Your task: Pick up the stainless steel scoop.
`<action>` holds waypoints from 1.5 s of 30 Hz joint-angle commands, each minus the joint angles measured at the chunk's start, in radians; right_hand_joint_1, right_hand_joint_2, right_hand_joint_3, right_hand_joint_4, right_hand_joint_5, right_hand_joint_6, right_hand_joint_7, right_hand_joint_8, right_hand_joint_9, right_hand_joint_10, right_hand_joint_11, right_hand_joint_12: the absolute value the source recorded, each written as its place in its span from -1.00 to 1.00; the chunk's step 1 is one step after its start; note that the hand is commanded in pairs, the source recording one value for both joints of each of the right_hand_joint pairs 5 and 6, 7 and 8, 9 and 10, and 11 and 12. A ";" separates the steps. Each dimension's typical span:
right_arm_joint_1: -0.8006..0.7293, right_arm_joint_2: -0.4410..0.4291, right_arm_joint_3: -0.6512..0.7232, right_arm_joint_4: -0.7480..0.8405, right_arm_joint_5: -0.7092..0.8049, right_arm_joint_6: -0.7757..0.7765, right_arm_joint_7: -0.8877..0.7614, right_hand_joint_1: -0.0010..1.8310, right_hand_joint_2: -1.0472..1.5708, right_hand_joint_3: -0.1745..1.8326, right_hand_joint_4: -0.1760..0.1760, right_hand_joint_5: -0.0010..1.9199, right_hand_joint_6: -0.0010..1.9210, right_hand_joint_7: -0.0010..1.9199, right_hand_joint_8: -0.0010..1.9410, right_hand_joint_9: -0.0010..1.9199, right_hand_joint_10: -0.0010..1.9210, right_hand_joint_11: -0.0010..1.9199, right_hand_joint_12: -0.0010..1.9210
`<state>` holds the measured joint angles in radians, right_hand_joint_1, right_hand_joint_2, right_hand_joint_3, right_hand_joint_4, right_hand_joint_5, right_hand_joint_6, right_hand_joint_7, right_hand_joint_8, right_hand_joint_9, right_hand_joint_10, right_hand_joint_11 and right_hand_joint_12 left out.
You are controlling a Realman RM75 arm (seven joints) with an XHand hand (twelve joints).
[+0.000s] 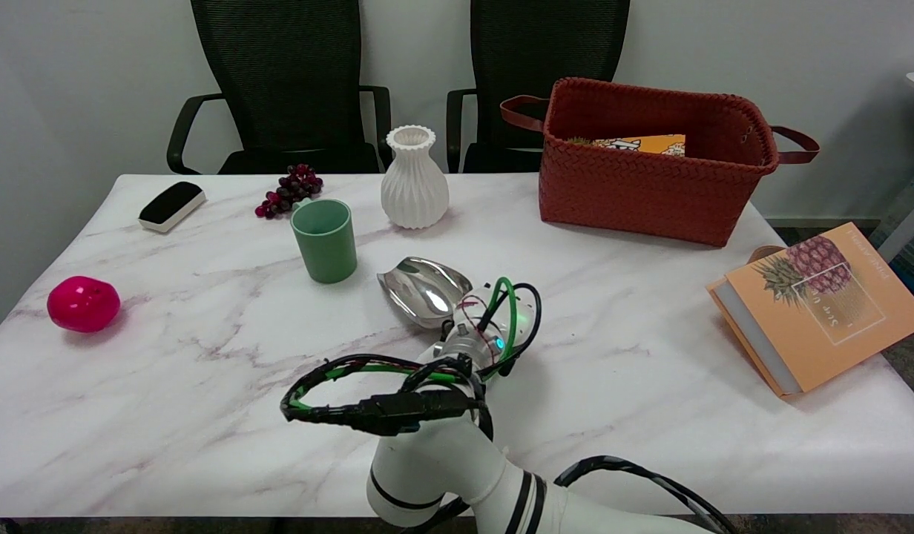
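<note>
The stainless steel scoop (423, 291) lies near the middle of the marble table (205, 386), its shiny bowl pointing left and toward the green cup (324, 239). Its handle end runs under my right wrist and is hidden. My right hand (464, 315) is directly over that handle end, almost wholly covered by the wrist and its green and black cables. The fingers do not show, so I cannot tell whether they grip the handle. I also cannot tell whether the bowl touches the table.
A white ribbed vase (415, 178) and dark grapes (290, 189) stand behind the cup. A black-and-white eraser (171, 205) and a pink ball (83, 302) are at the left. A woven red-brown basket (650, 185) is at the back right. An orange pineapple book (820, 304) overhangs the right edge.
</note>
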<state>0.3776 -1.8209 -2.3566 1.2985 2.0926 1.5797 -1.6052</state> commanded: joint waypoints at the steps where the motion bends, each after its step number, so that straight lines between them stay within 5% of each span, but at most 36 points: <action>1: 0.017 -0.033 -0.008 -0.029 -0.027 0.021 0.019 0.22 -0.42 -0.12 0.00 -0.32 -0.32 0.17 0.16 0.11 0.11 0.55 0.55; 5: 0.022 -0.035 -0.008 -0.028 -0.021 0.026 0.025 0.22 -0.42 -0.13 0.00 -0.31 -0.31 0.17 0.15 0.13 0.13 0.57 0.56; 16: 0.031 -0.036 0.000 -0.026 -0.010 0.025 0.042 0.23 -0.43 -0.08 0.00 0.12 0.12 0.45 0.44 0.33 0.33 0.66 0.65; 30: 0.035 -0.029 0.016 -0.013 0.011 0.029 0.079 0.26 -0.41 -0.11 0.00 0.26 0.26 0.62 0.60 0.50 0.50 0.73 0.73; 40: 0.040 -0.026 0.036 -0.008 0.043 0.037 0.121 0.26 -0.36 0.06 0.00 0.79 0.79 1.00 0.98 0.76 0.76 0.98 0.98; 45: 0.051 -0.015 0.031 -0.010 0.068 0.038 0.115 0.25 -0.33 0.07 0.00 1.00 1.00 1.00 0.98 0.84 0.84 1.00 1.00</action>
<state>0.4120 -1.8497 -2.3369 1.2837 2.1134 1.6091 -1.5214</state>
